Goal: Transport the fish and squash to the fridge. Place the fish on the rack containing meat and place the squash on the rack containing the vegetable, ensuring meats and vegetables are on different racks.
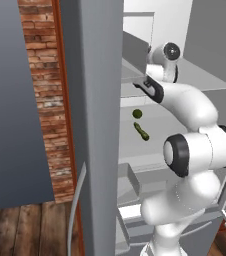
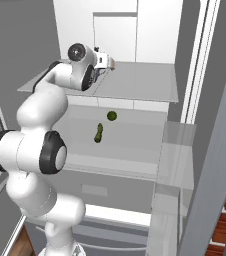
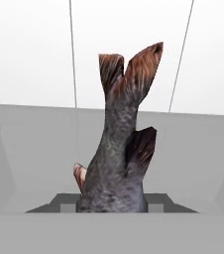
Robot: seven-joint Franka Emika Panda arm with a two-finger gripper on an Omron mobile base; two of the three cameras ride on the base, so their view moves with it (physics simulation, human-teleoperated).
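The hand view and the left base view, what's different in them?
Hand view: a grey fish with a reddish-brown forked tail, close up, tail pointing up, held in the gripper. Left base view: a small round green ball and a long olive-green squash on a lower shelf, plus a brick wall. Both: the fridge's white interior and pale grey shelves.
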